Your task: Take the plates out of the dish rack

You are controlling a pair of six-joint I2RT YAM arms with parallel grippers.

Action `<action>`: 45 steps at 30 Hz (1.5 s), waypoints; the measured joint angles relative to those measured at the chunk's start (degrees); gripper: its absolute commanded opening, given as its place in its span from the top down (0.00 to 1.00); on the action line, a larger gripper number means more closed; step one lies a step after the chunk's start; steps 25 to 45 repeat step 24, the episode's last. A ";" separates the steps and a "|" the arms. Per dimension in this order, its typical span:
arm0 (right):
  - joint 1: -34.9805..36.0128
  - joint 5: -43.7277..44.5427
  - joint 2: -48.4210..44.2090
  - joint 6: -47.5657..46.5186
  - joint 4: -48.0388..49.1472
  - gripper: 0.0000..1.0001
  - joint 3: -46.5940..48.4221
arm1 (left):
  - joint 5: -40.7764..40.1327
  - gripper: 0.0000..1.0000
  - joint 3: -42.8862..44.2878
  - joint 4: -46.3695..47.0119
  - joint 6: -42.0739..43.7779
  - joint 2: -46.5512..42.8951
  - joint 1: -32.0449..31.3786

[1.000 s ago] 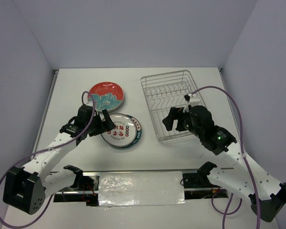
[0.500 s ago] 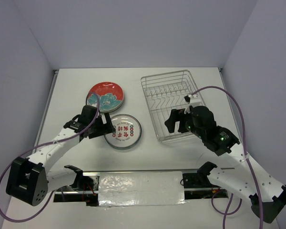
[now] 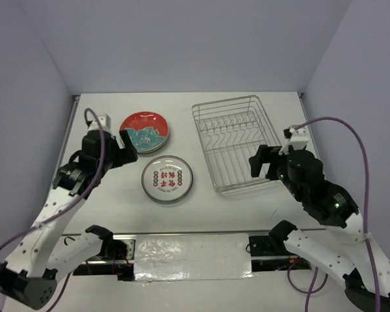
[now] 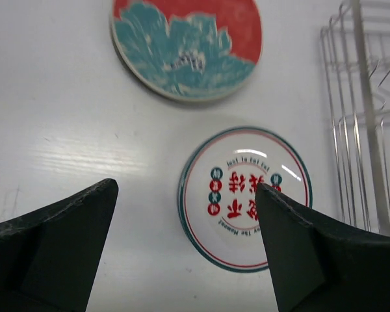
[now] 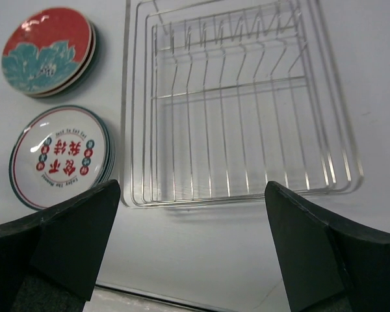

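Rack (image 3: 237,146): sits right of centre on the table (image 3: 208,211). We see no plate in it, and the prongs (image 5: 227,29) stand bare.
Red plates (image 3: 145,130): a stack lying flat on the table, left of the rack and apart from it.
White plates (image 3: 168,177): a second stack, just nearer the arms than the red one. It is close to the rack's left rim but not touching it.
Left claw (image 4: 185,188): fingers spread as wide as they go, with nothing between them. It hovers above the table beside both stacks.
Right claw (image 5: 192,187): also spread wide and empty, and it hangs over the rack's near edge.
Step in hand, as we judge it: the unloading looks done. What remains is a last check of the rack and getting both arms clear.
Doing it well: we scan every prong gap from the right wrist view before calling it clear. Each arm lifts straight up first and only then draws back toward its base. The fingers remain apart so that nothing gets pinched.
Risk: a low sideways swing by the left arm could nudge a stack. The right fingers could catch the rack rim and drag it.
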 measured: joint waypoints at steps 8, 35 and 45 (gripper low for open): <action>0.00 6.54 -4.87 -0.44 -10.54 0.00 10.56 | -12.87 0.00 7.34 -7.17 4.48 -11.17 0.02; 0.00 7.45 -17.03 -1.31 -18.71 0.00 9.99 | -21.03 0.00 3.72 -16.17 6.23 -32.68 0.02; 0.00 7.45 -17.03 -1.31 -18.71 0.00 9.99 | -21.03 0.00 3.72 -16.17 6.23 -32.68 0.02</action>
